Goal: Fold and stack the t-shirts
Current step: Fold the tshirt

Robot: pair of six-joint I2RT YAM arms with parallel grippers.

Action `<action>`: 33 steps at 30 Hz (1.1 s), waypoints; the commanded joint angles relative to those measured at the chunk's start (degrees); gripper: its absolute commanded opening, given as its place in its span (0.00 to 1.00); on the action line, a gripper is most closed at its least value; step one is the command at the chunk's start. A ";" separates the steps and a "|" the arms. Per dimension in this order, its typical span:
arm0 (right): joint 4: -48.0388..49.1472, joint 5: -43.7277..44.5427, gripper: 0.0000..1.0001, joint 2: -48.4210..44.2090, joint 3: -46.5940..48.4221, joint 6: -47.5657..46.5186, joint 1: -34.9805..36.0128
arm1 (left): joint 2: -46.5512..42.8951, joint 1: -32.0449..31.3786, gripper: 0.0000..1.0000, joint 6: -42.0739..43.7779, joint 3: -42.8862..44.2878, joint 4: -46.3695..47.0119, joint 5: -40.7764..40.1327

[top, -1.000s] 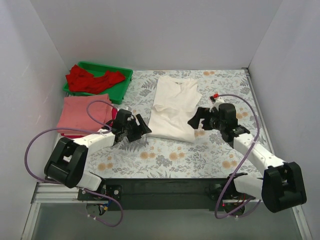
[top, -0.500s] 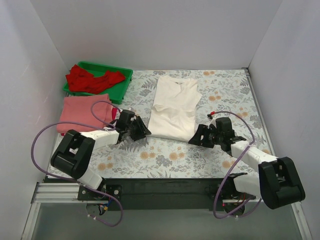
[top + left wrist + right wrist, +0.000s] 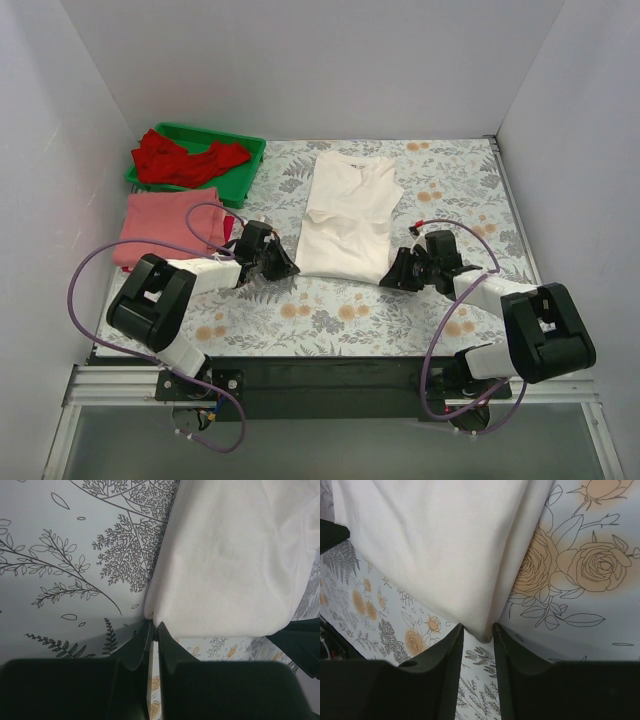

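Note:
A cream-white t-shirt (image 3: 348, 215) lies folded lengthwise in the middle of the floral table, collar at the far end. My left gripper (image 3: 285, 262) is low at its near-left corner and shut on that corner (image 3: 154, 625). My right gripper (image 3: 392, 277) sits at the near-right corner, its jaws still closing on the bunched cloth tip (image 3: 478, 630), with a fingertip on either side of it. The shirt's body (image 3: 225, 555) (image 3: 435, 545) lies flat beyond both grippers. A salmon-pink t-shirt (image 3: 160, 225) lies folded at the left. Bright red t-shirts (image 3: 185, 158) lie crumpled in the tray.
The green tray (image 3: 250, 165) stands at the far left corner. White walls close in the table at the back and both sides. Purple cables loop from each arm over the near part of the table.
Both arms have dropped and reached in to the shirt's near corners. The left jaws went from open to shut on the cloth. The right jaws narrowed around the other corner.

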 commanded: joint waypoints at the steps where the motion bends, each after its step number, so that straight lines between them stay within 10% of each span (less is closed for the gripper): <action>1: -0.46 0.92 0.33 1.45 0.70 -1.75 0.08 | 0.63 -0.40 0.00 1.16 -0.34 -2.45 -2.04; 5: -0.37 0.66 0.01 1.28 -0.09 -2.28 0.08 | -0.43 -0.57 0.00 1.15 -0.95 -2.45 -2.48; 21: -19.68 -11.38 0.01 -27.06 -11.96 -1.58 2.97 | -26.69 -9.26 0.00 -0.78 -8.69 -23.53 -9.42; 33: -42.38 -7.17 0.01 -41.62 7.35 -2.54 4.91 | -48.42 -12.97 0.00 -5.00 -1.85 -30.23 -11.34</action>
